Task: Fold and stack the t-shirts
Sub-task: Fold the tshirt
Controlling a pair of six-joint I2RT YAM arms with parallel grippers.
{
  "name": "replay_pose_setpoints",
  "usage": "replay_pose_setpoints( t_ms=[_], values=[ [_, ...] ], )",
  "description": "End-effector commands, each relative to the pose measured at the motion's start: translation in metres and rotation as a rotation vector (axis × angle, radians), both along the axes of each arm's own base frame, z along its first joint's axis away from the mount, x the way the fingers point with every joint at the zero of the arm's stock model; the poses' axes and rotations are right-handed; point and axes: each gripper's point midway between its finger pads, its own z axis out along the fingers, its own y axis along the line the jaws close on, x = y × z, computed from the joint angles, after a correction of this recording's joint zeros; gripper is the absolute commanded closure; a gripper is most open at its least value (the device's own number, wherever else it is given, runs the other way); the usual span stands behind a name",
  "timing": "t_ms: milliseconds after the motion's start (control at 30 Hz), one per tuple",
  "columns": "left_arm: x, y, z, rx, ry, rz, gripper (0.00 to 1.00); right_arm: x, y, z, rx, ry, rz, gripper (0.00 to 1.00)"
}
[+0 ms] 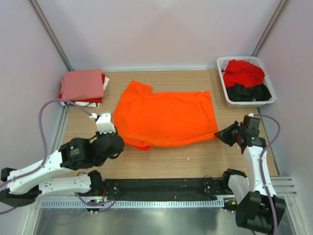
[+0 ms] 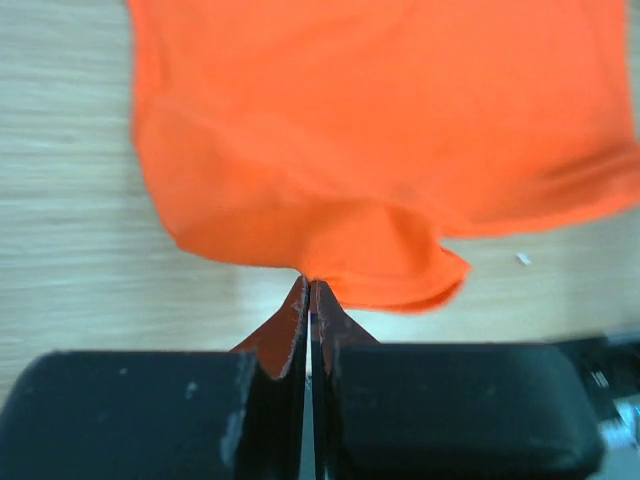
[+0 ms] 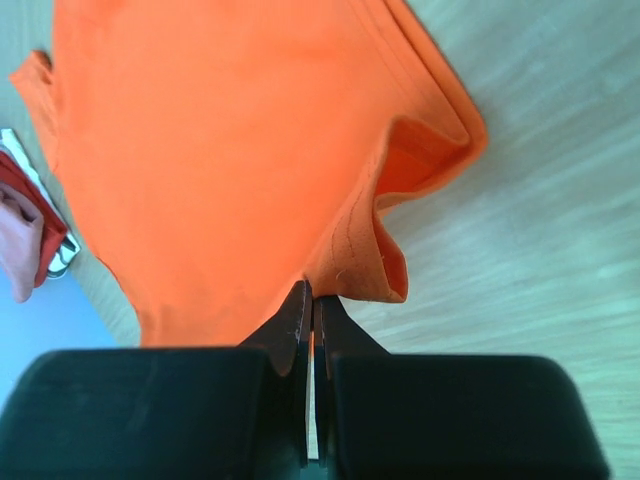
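Orange t-shirt (image 1: 166, 117): spread at table (image 1: 195, 156) centre. Left gripper (image 2: 308, 288): clamped on its hem, table's near-left side. Right gripper (image 3: 307, 292): pinching its near-right corner. Salmon-pink t-shirt (image 1: 83, 84): folded stack, far-left corner. Basket (image 1: 221, 81): far-right corner.

Matt soft cloth: orange t-shirt (image 1: 166, 117); smooth pale wood: table (image 1: 195, 157).

A white slatted plastic basket (image 1: 250, 104) is seen at the upper right of the frame, set on a light wooden table (image 1: 195, 156). The table is enclosed by plain pale walls (image 1: 161, 29).
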Motion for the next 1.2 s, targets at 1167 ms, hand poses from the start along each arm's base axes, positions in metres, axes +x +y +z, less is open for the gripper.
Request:
replay_pose_setpoints(
  t_ms=[1167],
  values=[
    [0.214,0.02,-0.074,0.243,0.296,0.024,1.0,0.129,-0.009,-0.016,-0.05,-0.026,0.034,0.99]
  ],
)
